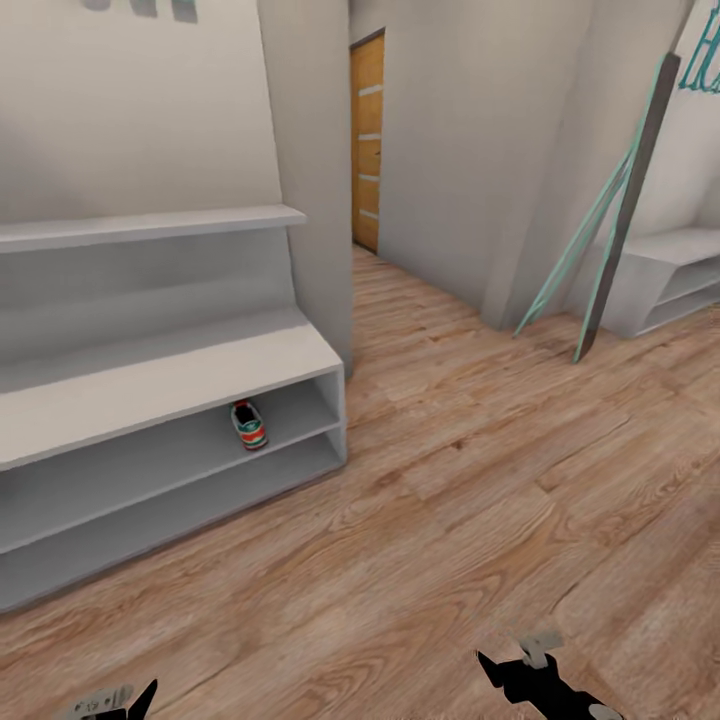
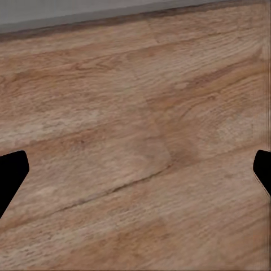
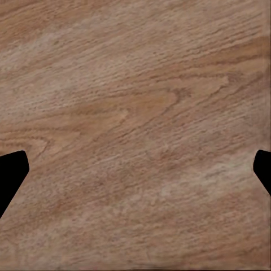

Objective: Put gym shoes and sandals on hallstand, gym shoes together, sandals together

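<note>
From the head camera, the hallstand [image 1: 180, 380] runs along the left wall, a smooth light-grey unit with a flat bench top, two low open shelves under it and one long wall shelf above. One gym shoe [image 1: 249, 424] sits on the upper of those two low shelves, near the right end, white with green and red-orange trim, one end pointing out at us; it's small from here, so I won't call toe or heel. The corridor floor [image 1: 480, 470] spreads out in light brown wood-grain planks, running back to a tan wooden door [image 1: 367, 140] with pale horizontal bars. Over on the right, a dark flat board edged in teal [image 1: 620, 210] leans against the wall, next to a second grey shelf unit [image 1: 665, 280]. At the bottom edge, the left gripper [image 1: 118, 700] and the right gripper [image 1: 540, 675] just peek in, black with grey fittings. Now the left wrist camera: the left gripper [image 2: 135, 175] has its two black fingertips spread wide apart, nothing between them but plank flooring, with a grey strip along the far edge. Right wrist camera: the right gripper [image 3: 135, 175] is the same story, two tips held wide, bare wood grain below.
</note>
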Available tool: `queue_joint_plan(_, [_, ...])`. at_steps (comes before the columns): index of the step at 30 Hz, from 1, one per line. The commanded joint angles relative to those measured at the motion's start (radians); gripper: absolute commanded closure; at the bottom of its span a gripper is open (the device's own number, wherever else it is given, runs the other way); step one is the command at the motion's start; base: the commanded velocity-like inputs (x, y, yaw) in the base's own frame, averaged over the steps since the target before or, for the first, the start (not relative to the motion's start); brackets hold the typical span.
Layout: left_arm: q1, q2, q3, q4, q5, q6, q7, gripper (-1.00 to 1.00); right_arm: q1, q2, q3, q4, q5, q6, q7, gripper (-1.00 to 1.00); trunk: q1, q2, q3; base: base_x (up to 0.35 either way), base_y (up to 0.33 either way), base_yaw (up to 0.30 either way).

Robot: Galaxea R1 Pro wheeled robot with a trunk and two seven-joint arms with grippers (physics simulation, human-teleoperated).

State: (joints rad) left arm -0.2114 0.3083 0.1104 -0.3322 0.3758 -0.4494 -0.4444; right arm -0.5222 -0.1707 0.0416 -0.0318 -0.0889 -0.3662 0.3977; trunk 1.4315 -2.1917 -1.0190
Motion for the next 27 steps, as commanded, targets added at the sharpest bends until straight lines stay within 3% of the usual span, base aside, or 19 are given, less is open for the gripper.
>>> queue_joint_plan(1, [0.0, -0.001, 0.002, 0.001, 0.009, 0.001, -0.01, -1.0, -0.001, -0.001, 0.004, 0.001, -0.018, -0.002, 0.005, -1.0, 0.0, 0.0, -0.001, 0.0, 0.0, -0.276])
queue_joint_plan(27, [0.0, -0.005, 0.0, 0.002, 0.008, 0.001, -0.01, -1.0, -0.001, 0.0, 0.004, 0.003, -0.025, -0.002, 0.004, -1.0, 0.0, 0.0, -0.001, 0.0, 0.0, -0.276])
